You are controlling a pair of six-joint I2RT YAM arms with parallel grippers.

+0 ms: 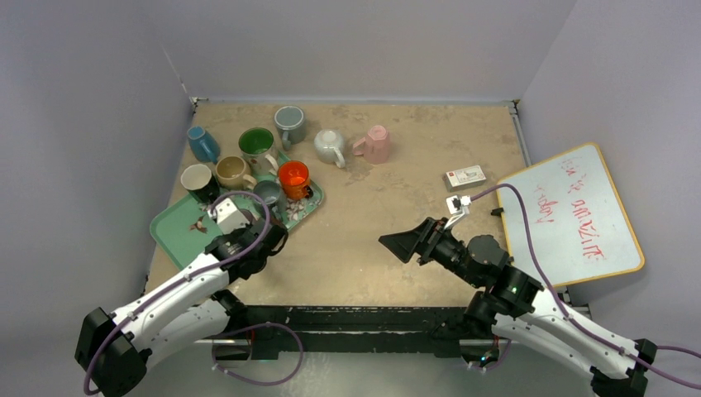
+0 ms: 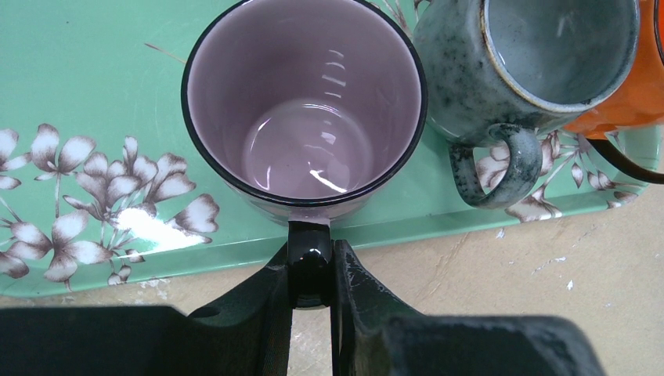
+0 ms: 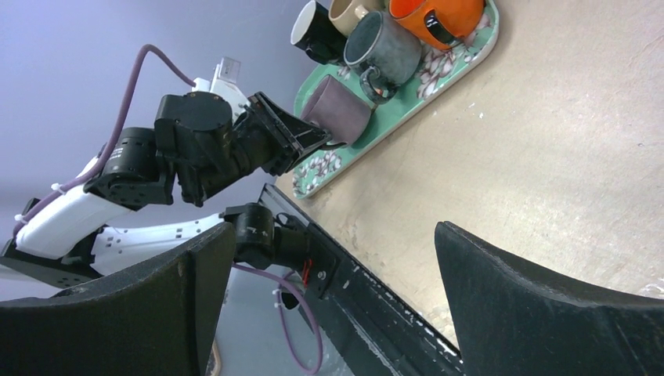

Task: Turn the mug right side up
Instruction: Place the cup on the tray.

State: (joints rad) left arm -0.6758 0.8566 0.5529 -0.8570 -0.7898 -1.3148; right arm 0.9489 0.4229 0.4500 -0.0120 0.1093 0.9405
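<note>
The mug (image 2: 305,117) is purple inside with a dark rim and a glossy black handle (image 2: 311,262). It stands mouth up on the green flowered tray (image 2: 94,86), close to the tray's near edge. My left gripper (image 2: 311,274) is shut on that handle, one finger on each side. The right wrist view shows the same mug (image 3: 338,110) on the tray with the left gripper (image 3: 309,139) at its side. From the top camera, the left wrist (image 1: 248,227) hides the mug. My right gripper (image 1: 405,242) hovers open and empty over mid-table.
A speckled grey mug (image 2: 532,55) and an orange mug (image 2: 626,110) stand right beside the purple one on the tray. Several more mugs (image 1: 331,146) stand along the table's far side. At the right are a small box (image 1: 465,176) and a whiteboard (image 1: 570,215).
</note>
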